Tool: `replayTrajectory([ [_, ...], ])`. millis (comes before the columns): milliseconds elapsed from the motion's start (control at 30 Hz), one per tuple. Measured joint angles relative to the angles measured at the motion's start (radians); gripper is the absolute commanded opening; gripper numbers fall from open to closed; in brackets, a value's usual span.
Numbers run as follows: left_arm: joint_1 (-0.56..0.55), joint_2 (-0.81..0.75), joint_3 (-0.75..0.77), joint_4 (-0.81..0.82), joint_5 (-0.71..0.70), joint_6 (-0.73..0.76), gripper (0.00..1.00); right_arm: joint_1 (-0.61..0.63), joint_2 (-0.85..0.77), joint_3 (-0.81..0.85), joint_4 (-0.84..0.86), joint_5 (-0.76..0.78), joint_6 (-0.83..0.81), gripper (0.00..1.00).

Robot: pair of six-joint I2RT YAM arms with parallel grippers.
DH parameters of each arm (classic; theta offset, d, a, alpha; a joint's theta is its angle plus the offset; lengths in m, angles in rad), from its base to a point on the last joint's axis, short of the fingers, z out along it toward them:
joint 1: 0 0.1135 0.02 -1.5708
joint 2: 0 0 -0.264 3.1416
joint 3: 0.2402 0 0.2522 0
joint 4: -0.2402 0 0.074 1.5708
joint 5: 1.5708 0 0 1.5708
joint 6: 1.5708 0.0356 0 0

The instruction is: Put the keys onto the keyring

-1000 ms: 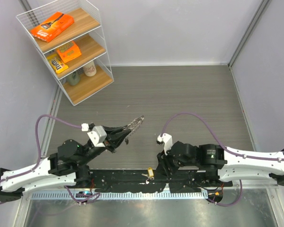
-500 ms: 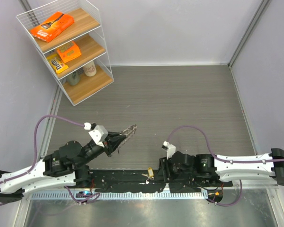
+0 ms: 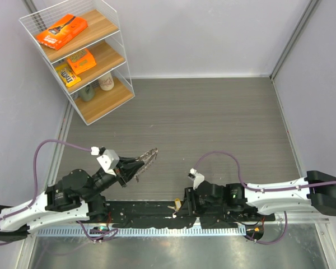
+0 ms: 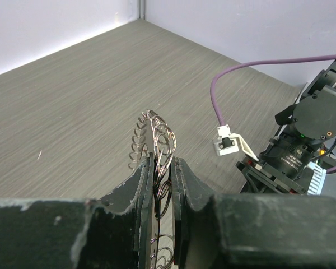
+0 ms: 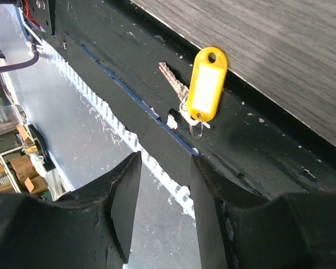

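My left gripper is shut on the keyring, a floppy loop of small silvery rings. It holds the loop above the wooden table, left of centre. In the left wrist view the keyring sticks up from between the pressed fingers. A silvery key joined to a yellow tag lies on the black base plate at the near edge. It also shows in the top view. My right gripper is open and empty, just short of the key, and in the top view right beside it.
A wire shelf with snack packs stands at the far left corner. The black base plate and a toothed metal strip run along the near edge. Purple cables loop off both wrists. The right arm shows in the left wrist view.
My left arm has drawn back to the left and nearer with the keyring still held. My right arm has folded down and its gripper has moved close to the key on the base plate.
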Motion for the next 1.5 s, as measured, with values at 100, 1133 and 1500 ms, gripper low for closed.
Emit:
replayTrajectory([
  [100, 0.0, -0.015, 0.0, 0.0, 0.0, 0.0, 0.0, 0.0, 0.002, -0.011, 0.008, 0.011, 0.018, 0.47],
  [1133, 0.0, -0.041, 0.0, -0.041, 0.008, 0.0, 0.0, 0.004, 0.195, -0.029, 0.181, 0.064, 0.103, 0.06],
  [1500, 0.0, -0.039, 0.0, -0.043, 0.025, 0.0, 0.0, 0.004, 0.092, 0.064, -0.057, 0.125, -0.042, 0.06],
])
